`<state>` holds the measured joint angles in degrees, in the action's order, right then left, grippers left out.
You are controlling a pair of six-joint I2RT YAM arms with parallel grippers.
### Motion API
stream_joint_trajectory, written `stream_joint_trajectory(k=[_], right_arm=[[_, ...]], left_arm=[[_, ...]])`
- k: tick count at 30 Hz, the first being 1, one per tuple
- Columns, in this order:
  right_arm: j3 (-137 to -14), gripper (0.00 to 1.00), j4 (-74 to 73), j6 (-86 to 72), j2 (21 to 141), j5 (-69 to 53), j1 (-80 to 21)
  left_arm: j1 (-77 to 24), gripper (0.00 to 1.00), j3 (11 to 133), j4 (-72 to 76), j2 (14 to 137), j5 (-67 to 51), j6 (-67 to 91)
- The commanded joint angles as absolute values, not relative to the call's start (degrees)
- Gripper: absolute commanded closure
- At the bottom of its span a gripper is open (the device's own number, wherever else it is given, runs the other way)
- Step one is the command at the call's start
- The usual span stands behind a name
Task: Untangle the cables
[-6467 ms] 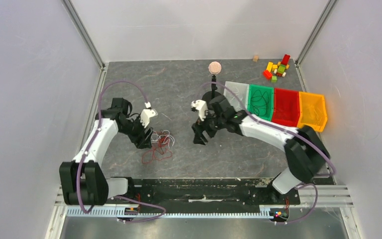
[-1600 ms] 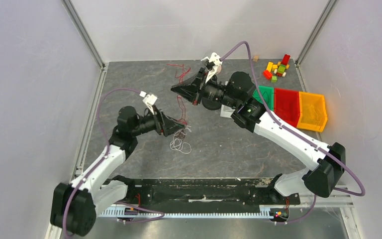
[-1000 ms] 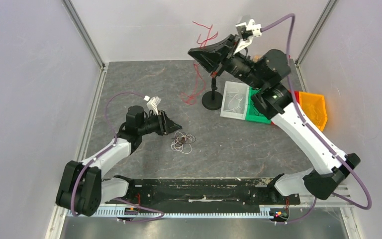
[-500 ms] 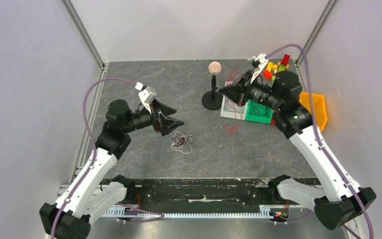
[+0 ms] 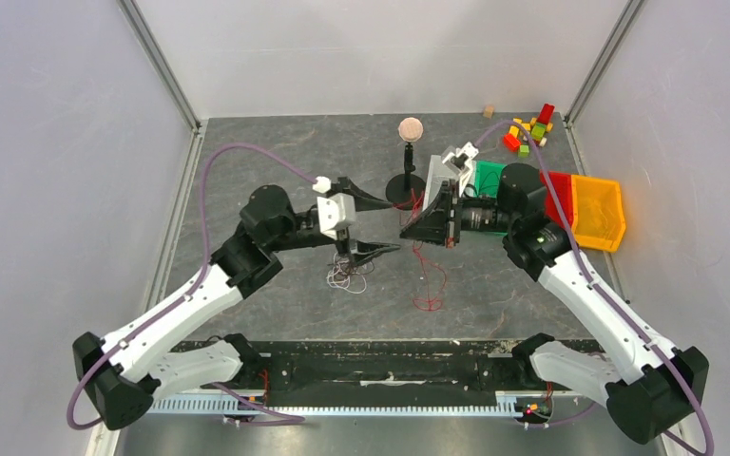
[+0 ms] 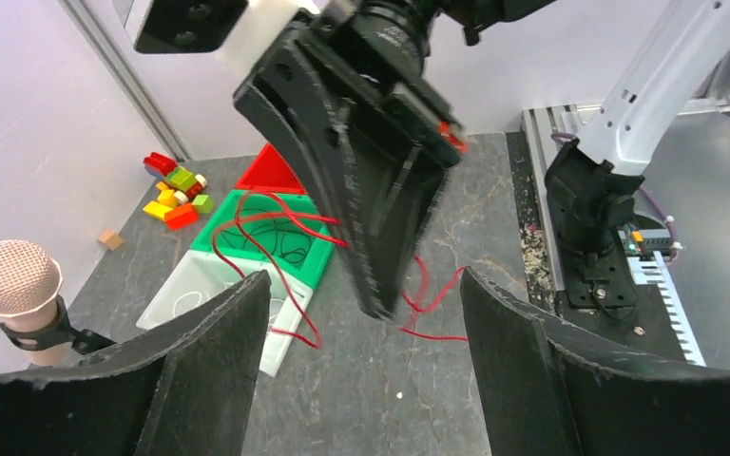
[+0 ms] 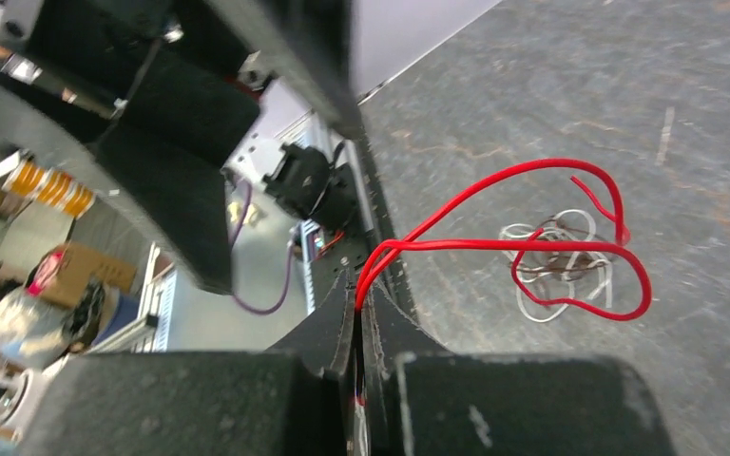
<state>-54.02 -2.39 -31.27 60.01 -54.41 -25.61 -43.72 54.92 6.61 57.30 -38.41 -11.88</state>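
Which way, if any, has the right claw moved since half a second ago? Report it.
Yes. The right claw, shut on the red cable, moved nearward, away from beside the microphone stand.

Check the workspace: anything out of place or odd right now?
Nothing looks damaged. The red cable hangs from the shut right tool, its end trailing on the table outside the bins. A small pale tangle lies loose by the open left tool.
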Motion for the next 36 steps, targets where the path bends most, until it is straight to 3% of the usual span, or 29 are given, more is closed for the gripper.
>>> stream_joint_trajectory(k=[1,6,10,14,21,24,27,31,34,36], right_arm=[[-56.49,1.00,-6.68,-24.50,59.38,-58.12,-28.62],[-59.38,1.00,-17.63,-13.55,59.46,-53.59,-29.51],[-59.27,1.00,-19.62,-9.90,58.97,-49.49,-29.68],[-59.18,1.00,-19.74,-7.58,58.87,-46.97,-30.79],[-59.83,1.00,-19.85,-4.23,58.49,-44.60,-32.50],[-59.56,1.00,-20.16,-4.18,58.79,-44.36,-32.95],[-59.47,1.00,-19.75,-3.76,58.71,-44.05,-33.17],[-59.20,1.00,-19.86,-2.44,58.25,-43.79,-33.43],[-58.23,1.00,-19.92,-1.70,57.53,-43.39,-33.49],[-57.23,1.00,-19.88,-1.48,57.05,-42.08,-33.48]], left_arm=[[-44.57,0.25,60.40,10.95,61.42,-31.24,-7.05],[-44.12,0.40,62.15,10.80,63.57,-34.76,21.89],[-44.21,0.34,57.28,14.41,63.10,-33.27,39.51],[-44.38,0.25,57.11,14.87,65.20,-30.30,44.90],[-44.65,0.25,56.77,12.77,68.33,-26.17,49.87],[-45.24,0.37,55.96,15.53,69.05,-27.31,51.24],[-45.36,0.56,54.83,17.00,69.17,-28.08,51.40],[-45.09,0.70,54.05,16.72,69.69,-27.60,53.86],[-44.37,0.97,53.83,20.12,70.07,-28.96,57.11],[-43.45,0.98,53.02,23.68,69.38,-29.83,58.54]])
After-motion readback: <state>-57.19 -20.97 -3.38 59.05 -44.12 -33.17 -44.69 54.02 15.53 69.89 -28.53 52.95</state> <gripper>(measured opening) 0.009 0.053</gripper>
